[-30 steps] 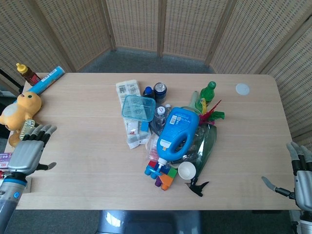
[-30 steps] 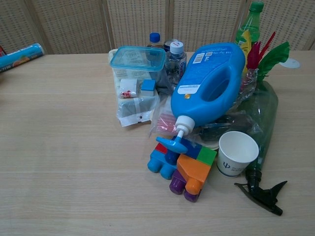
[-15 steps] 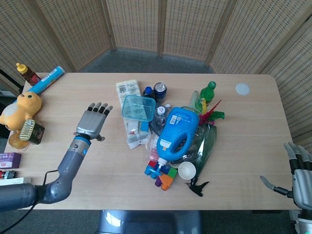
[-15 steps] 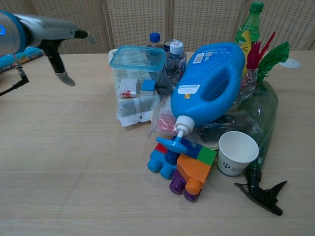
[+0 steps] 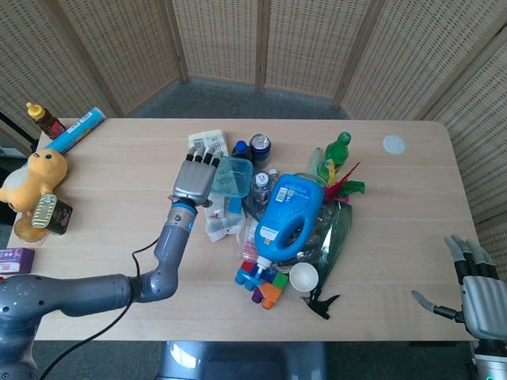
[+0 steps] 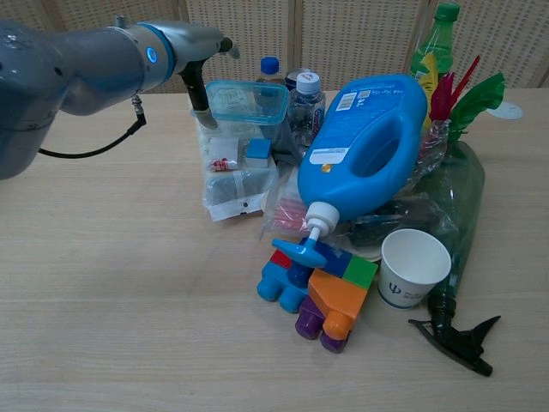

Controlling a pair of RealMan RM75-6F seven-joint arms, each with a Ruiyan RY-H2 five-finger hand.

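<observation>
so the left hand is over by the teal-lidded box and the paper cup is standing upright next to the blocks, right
Yes: the paper cup stands upright, mouth facing up, as the chest view shows. The rest holds: the left hand is by the teal-lidded box, and the cup is next to the blocks.

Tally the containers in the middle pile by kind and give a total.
Capped bottles: 3 (blue-capped bottle, white-capped bottle, green bottle)
Detergent jug: 1
Spray bottle: 1
Can: 1
Paper cup: 1
Lidded box: 1
Total: 8
</observation>
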